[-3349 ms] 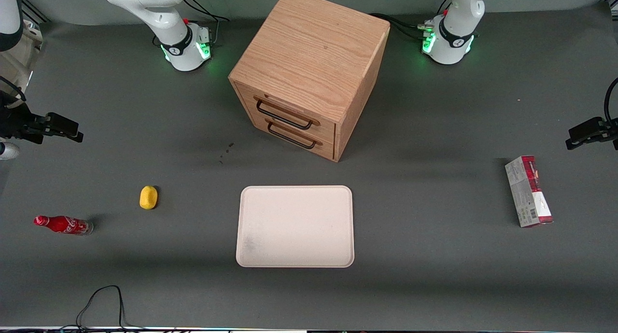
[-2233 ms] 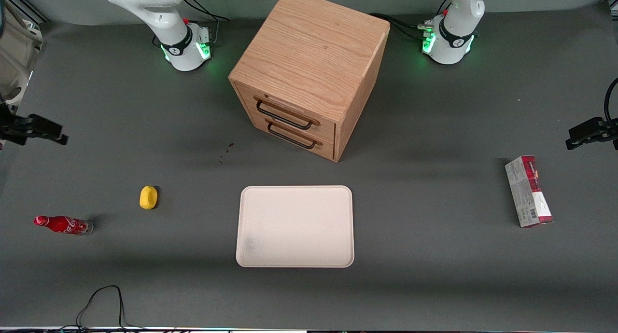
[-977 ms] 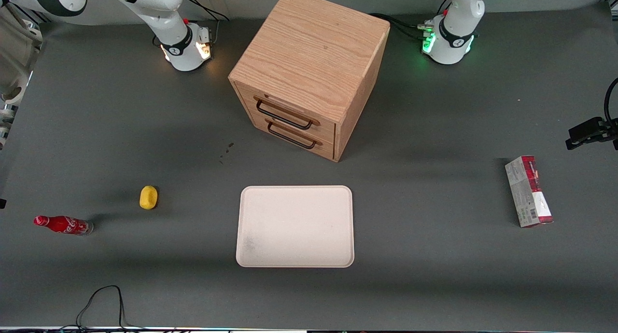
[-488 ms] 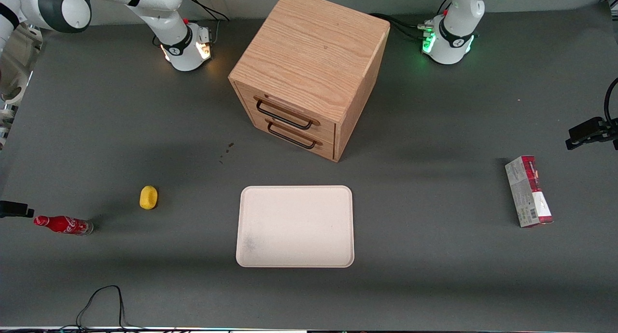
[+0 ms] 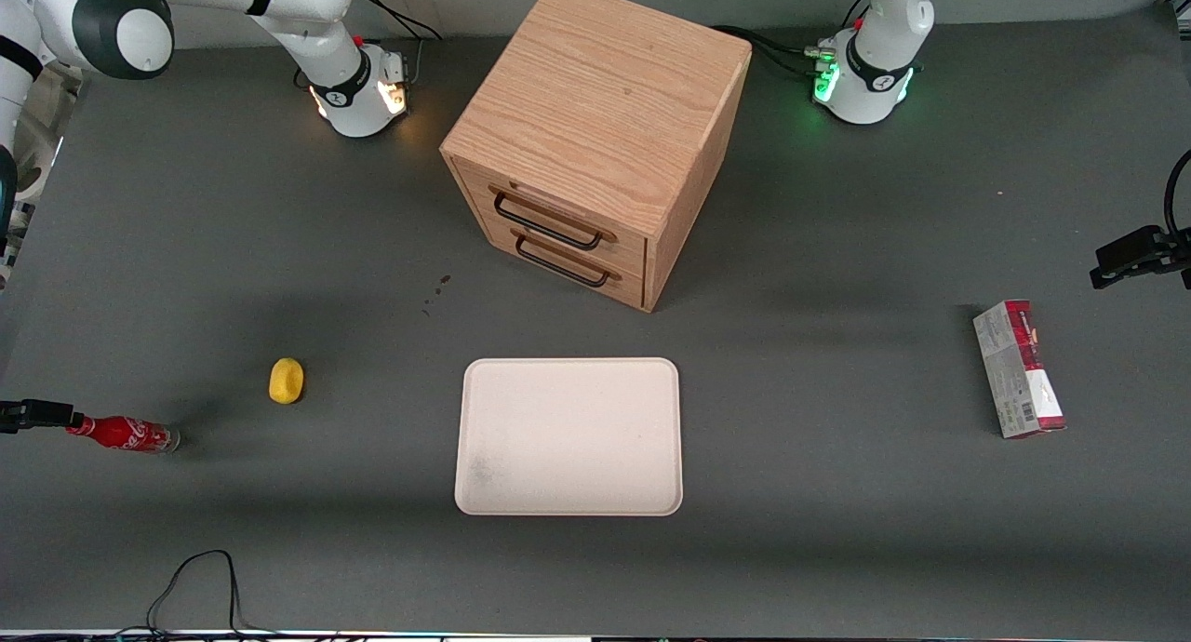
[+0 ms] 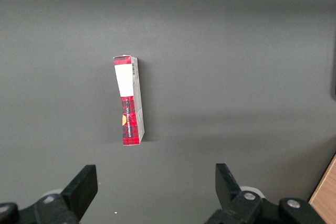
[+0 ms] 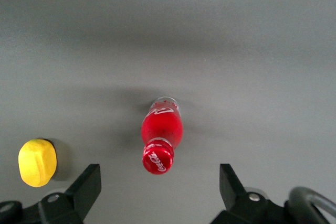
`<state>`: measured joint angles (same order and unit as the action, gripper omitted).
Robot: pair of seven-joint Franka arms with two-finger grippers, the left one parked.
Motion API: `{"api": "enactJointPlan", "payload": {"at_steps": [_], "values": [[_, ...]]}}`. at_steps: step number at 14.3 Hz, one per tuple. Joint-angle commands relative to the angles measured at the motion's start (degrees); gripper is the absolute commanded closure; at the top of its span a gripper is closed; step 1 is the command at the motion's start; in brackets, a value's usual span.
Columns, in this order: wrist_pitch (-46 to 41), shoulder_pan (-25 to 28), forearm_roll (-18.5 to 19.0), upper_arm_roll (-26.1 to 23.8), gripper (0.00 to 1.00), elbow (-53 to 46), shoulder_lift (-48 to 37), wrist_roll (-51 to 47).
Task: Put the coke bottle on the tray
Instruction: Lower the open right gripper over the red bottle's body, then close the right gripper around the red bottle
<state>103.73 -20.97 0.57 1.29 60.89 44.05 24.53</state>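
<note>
Hand (image 7: 157, 195) hovers spread wide above the glossy red bottle (image 7: 161, 131), which stands near the desk's (image 5: 837, 549) edge; the smooth cream tray (image 5: 568, 435), rounded-cornered, lies well apart.

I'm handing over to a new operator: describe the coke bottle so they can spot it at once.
Start at the cream tray and look toward the working arm's end of the table, past the yellow lump. The coke bottle stands upright near the table's edge, with the open gripper above it. It is the only slim red thing there, with a red cap and white script.
</note>
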Motion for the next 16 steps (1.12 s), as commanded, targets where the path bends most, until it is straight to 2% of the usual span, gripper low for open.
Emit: {"api": "enactJointPlan", "payload": {"at_steps": [1, 5, 12, 15, 16], "values": [[3.04, -0.12, -1.45, -0.15, 0.00, 2.46, -0.02, 1.66], [7.62, -0.39, -1.63, -0.24, 0.00, 6.78, -0.20, 1.84], [8.15, -0.39, -1.54, -0.15, 0.02, 8.28, -0.46, 2.97], [8.15, -0.39, -1.45, -0.06, 0.51, 8.10, -0.55, 6.04], [8.15, -0.47, -1.54, -0.06, 0.64, 8.10, -0.55, 6.93]]}}
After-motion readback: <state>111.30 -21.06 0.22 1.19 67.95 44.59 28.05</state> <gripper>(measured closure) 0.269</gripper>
